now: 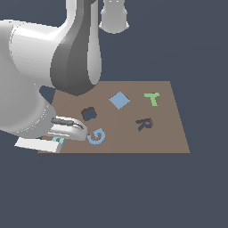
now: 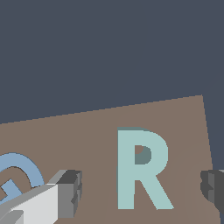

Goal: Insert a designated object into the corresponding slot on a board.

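The pale teal letter R (image 2: 141,168) lies flat on the brown board (image 2: 65,131) near one of its corners. My gripper (image 2: 141,189) is open and straddles the R, one dark fingertip (image 2: 71,192) on each side, with gaps between them and the block. In the exterior view the gripper (image 1: 57,143) is low over the board's (image 1: 169,133) near corner on the exterior view's left, and only a sliver of the teal R (image 1: 59,141) shows beneath it. The dark R-shaped slot (image 1: 144,123) sits well off toward the exterior view's right.
A blue letter G (image 1: 96,136) lies just beside the gripper, also seen as the blue G (image 2: 15,177). A dark wavy blob cutout (image 1: 89,114), a blue diamond (image 1: 119,100) and a green T (image 1: 152,98) are on the board. The arm's bulky links hide its left part.
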`<control>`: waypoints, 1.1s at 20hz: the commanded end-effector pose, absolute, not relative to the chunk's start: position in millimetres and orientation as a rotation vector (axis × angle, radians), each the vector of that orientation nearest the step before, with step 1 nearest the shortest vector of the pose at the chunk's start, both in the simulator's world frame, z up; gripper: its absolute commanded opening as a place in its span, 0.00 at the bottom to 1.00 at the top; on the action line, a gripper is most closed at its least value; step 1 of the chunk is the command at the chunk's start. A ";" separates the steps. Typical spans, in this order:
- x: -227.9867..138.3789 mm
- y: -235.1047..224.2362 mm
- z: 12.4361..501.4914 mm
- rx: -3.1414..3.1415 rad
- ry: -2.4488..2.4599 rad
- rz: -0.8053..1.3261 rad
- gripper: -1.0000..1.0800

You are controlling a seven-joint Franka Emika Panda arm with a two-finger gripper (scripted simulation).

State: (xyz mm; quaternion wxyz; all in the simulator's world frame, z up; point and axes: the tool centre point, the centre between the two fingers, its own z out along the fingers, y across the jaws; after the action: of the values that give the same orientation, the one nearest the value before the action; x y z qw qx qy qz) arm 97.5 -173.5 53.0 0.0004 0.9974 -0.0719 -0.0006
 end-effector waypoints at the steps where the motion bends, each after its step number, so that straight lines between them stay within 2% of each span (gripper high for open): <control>1: 100.0 -176.8 51.0 3.133 -0.231 0.000 0.96; 16: 101.3 -178.7 29.9 3.133 -0.234 0.000 0.96; 17: 101.3 -178.7 29.9 3.133 -0.234 0.000 0.00; 22: 101.3 -178.7 29.9 3.133 -0.234 0.000 0.00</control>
State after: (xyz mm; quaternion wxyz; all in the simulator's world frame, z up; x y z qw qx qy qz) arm 101.2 -178.4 30.0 -0.0001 0.9972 -0.0744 -0.0002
